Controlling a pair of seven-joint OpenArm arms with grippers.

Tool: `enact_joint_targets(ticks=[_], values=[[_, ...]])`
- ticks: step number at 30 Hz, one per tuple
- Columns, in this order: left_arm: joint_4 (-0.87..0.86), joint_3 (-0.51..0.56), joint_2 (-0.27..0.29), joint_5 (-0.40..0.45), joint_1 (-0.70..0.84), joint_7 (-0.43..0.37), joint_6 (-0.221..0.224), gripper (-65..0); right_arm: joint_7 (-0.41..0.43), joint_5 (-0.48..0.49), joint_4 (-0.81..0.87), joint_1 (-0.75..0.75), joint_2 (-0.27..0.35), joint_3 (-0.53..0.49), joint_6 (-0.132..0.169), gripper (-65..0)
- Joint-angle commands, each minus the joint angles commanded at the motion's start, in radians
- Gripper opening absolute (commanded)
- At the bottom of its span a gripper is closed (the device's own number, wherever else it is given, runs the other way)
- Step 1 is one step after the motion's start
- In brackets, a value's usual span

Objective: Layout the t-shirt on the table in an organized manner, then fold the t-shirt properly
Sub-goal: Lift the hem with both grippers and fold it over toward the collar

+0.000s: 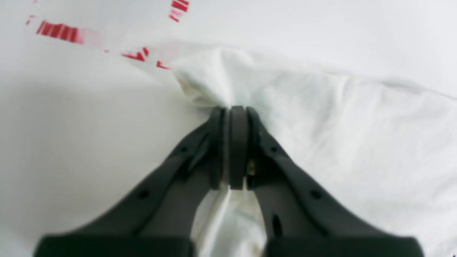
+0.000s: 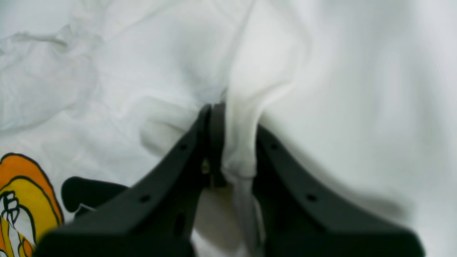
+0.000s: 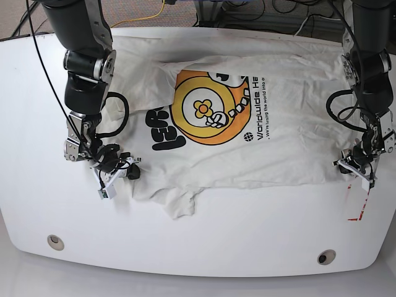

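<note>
The off-white t-shirt (image 3: 260,154) lies spread across the table (image 3: 204,247), graphic side up, with the orange-and-yellow flower (image 3: 207,111) and black lettering near the middle. Its near-left part is bunched and wrinkled. My left gripper (image 1: 234,110) is shut on a pinched corner of the t-shirt (image 1: 321,125) at the base view's right edge (image 3: 354,166). My right gripper (image 2: 228,110) is shut on a fold of the t-shirt (image 2: 160,71) at the base view's left (image 3: 127,173). A bit of the flower print (image 2: 25,189) shows in the right wrist view.
Red tape marks (image 1: 59,31) lie on the table just beyond the left gripper, also seen by the base camera as red tape (image 3: 357,210). Two round grey grommet holes (image 3: 55,239) (image 3: 326,256) sit near the front edge. Cables run behind the table.
</note>
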Motion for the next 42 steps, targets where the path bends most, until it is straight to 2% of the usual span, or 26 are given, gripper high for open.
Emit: enact_joint_targets(ticks=[4,10,19,25,31,42], values=[[0.0,0.0,0.0,-0.003,-0.003,0.003,0.0,-64.6,-0.008,0.0,0.015,0.0,0.017,-0.002,0.0,-65.0],[0.075,-0.005,0.0,-0.005,0.0,0.055,-0.009,-64.7,-0.094,0.0,0.161,-0.026,0.017,-0.002,0.0,-65.0],[0.269,-0.008,0.002,-0.006,0.029,0.227,-0.129,-64.7,-0.241,0.002,0.419,-0.086,0.015,-0.002,0.0,-65.0],[0.411,-0.009,0.002,-0.006,0.078,0.318,-0.187,-64.7,-0.318,0.002,0.566,-0.141,0.015,-0.002,0.0,-65.0],[0.563,-0.086,0.002,-0.006,0.14,0.419,-0.243,-64.7,-0.408,0.002,0.738,-0.212,0.014,0.0,0.0,-65.0],[0.74,-0.147,0.002,-0.006,0.195,0.563,-0.243,-64.9,-0.545,0.002,0.996,-0.324,0.009,0.0,0.0,-65.0]])
